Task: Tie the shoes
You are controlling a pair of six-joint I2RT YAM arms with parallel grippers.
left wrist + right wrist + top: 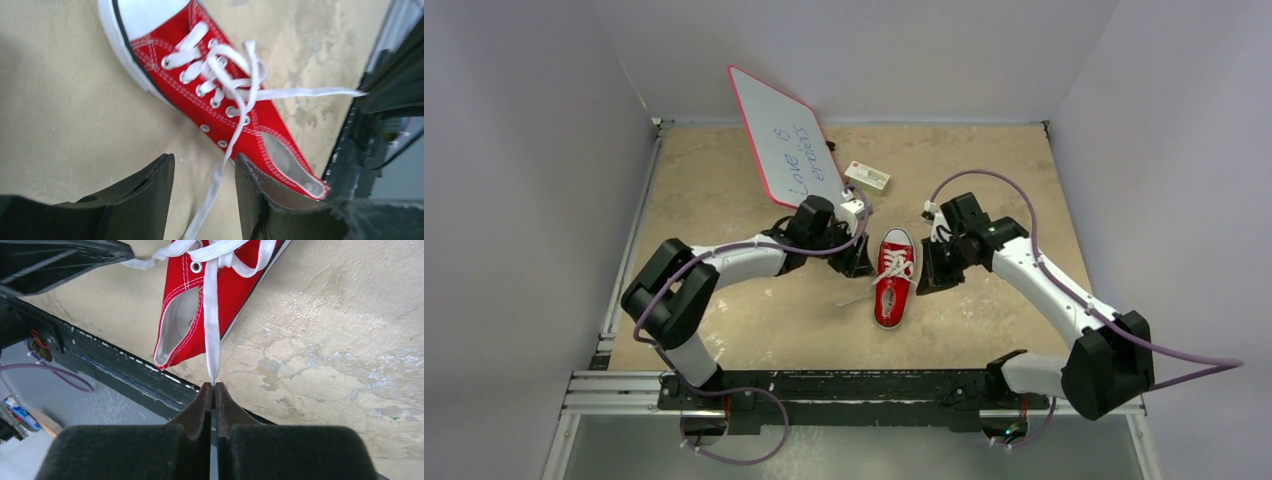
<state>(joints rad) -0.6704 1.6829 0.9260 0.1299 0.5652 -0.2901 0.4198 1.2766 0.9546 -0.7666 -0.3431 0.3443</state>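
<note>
One lace (212, 335) clamped in right tool (214, 388), left tool (204, 160) parted, sneaker (176, 275) toe cropped.

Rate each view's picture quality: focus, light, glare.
Top external: even soft light, no glare, red sneaker small but crisp. Left wrist: sneaker slightly soft, left tool dark in the foreground. Right wrist: lace and table sharp, right tool underlit.
</note>
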